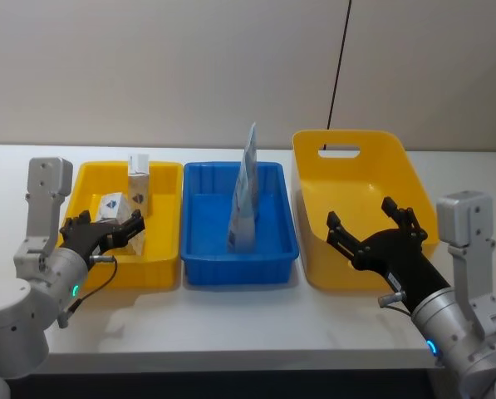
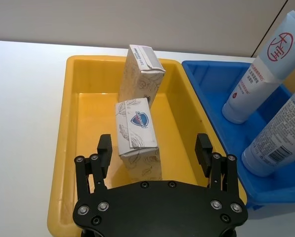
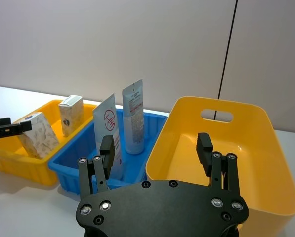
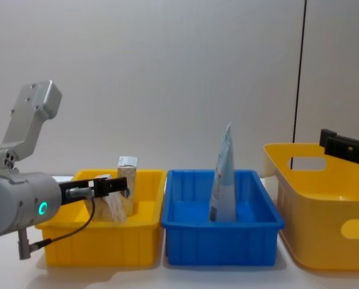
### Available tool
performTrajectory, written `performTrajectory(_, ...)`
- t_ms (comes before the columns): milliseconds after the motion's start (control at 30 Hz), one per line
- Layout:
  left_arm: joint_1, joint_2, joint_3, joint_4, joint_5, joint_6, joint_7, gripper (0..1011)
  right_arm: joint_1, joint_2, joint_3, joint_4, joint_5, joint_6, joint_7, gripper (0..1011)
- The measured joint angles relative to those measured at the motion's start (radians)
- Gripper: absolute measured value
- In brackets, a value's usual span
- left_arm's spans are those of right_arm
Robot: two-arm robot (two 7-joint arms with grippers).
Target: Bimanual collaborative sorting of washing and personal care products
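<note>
Head view: left tool (image 1: 110, 224), lower left, spread open astride the white feather-marked pack (image 1: 110, 204) in the small yellow bin (image 1: 169, 249); beige carton (image 1: 138, 179) upright behind it. Centre blue bin (image 1: 199, 249) holds the pale blue tubes (image 1: 244, 204), standing. Lower right, the right tool (image 1: 361, 214) is released above the large yellow bin (image 1: 347, 141).

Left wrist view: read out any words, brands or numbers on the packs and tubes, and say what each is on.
Nothing reads clearly enough to quote.
Far tube: red round logo and red print, too blurred to read.
Near tube: barcode and small print, too small to read.
White pack: blue shield label, lettering blurred.
Carton: no legible text.
</note>
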Motion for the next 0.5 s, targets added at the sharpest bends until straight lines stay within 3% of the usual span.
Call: performTrajectory(500, -0.042, -0.013, -0.001, 0.08, 0.008, -0.018, -0.039, 1001, 0.0, 0.0, 0.0, 0.0, 0.0, 0.0, 0.0, 1002)
